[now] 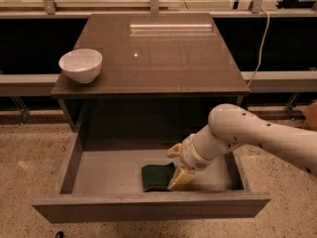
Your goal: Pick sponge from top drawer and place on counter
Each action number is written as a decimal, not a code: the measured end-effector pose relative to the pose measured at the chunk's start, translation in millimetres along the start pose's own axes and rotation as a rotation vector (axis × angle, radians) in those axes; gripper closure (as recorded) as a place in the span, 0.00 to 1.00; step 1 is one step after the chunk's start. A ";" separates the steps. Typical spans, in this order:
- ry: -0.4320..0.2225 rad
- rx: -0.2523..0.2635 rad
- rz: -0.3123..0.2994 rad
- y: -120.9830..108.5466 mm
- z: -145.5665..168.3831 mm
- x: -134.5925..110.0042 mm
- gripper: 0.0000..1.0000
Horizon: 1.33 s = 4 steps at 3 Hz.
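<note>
Gripper [177, 164] in grey drawer [106, 171], fingers [182, 178] apart, by wavy green sponge [156, 176].

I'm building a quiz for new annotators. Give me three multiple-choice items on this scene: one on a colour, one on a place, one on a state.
1. What colour is the bowl on the counter?
A. red
B. black
C. white

2. Where is the sponge?
A. on the counter
B. in the drawer
C. in the bowl

3. How is the drawer?
A. pulled open
B. shut
C. lifted out

Answers:
1 C: the bowl is plain white.
2 B: the sponge lies on the drawer floor, with the open gripper at its right edge.
3 A: the drawer's floor is in full view.
</note>
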<state>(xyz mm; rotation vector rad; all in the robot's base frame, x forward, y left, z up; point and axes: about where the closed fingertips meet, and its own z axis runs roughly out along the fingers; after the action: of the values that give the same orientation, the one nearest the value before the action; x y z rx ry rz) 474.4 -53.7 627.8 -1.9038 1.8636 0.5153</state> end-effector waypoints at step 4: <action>-0.074 -0.003 -0.063 -10.2 7.9 -14.2 0.87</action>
<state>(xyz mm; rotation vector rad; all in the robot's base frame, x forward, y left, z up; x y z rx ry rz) 484.3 -37.4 629.2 -1.9129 1.7514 0.5608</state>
